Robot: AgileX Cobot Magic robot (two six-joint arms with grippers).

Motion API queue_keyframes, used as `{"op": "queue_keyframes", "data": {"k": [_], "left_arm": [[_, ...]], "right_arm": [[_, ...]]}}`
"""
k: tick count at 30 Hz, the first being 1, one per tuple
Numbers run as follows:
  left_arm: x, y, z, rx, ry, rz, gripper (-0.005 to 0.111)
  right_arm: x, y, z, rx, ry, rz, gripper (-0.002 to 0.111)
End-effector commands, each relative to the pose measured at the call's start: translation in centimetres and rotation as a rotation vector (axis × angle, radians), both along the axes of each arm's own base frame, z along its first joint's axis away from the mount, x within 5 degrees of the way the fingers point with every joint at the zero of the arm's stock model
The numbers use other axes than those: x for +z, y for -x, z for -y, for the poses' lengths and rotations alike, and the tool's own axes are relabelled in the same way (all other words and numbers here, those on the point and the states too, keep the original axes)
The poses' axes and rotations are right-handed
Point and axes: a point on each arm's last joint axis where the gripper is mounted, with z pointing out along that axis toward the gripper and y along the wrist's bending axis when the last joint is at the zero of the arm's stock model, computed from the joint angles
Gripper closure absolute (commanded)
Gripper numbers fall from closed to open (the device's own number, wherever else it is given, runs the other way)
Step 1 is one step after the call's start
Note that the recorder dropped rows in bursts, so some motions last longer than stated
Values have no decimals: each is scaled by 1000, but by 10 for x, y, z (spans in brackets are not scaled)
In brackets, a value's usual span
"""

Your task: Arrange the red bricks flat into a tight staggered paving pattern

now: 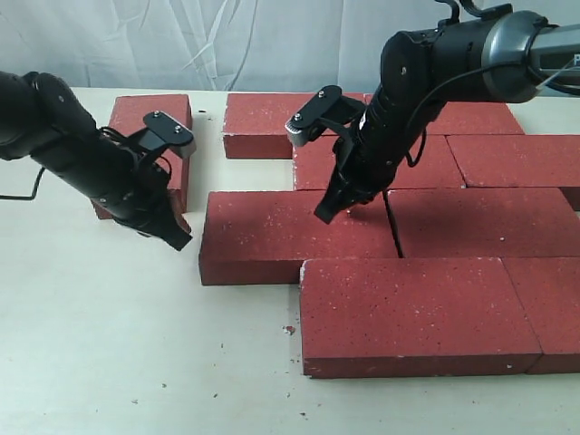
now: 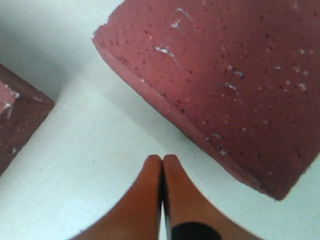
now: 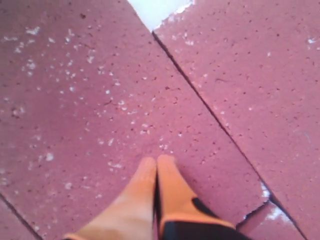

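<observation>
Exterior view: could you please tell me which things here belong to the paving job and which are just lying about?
Job in hand:
red bricks, laid in staggered rows
separate brick at the back left
left gripper and right gripper, both with jaws shut

Lying about:
brick crumbs on the table
white backdrop

The pale table [image 1: 109, 344] carries flat red bricks [image 1: 408, 313] (one apart, left).

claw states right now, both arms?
Left claw: closed, holding nothing, over the table.
Right claw: closed, holding nothing, over a brick.
</observation>
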Motion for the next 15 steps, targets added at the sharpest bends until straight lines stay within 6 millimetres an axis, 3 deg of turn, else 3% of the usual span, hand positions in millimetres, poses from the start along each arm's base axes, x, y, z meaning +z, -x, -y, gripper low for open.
{"op": "queue_keyframes", "data": {"k": [1, 3, 5, 8, 15], "left_arm": [[41, 15, -4, -74, 16, 23, 107], [59, 24, -10, -102, 15, 32, 107], [63, 24, -15, -39, 37, 64, 107], [34, 29, -14, -1, 42, -12, 107], [6, 15, 3, 1, 41, -44, 107]], "right_arm": [[8, 8, -11, -46, -142, -95, 109], [11, 11, -17, 26, -206, -102, 109], [12, 10, -19, 94, -221, -73, 109], [11, 12, -18, 111, -205, -81, 109], [11, 18, -7, 199, -69, -115, 109]]}}
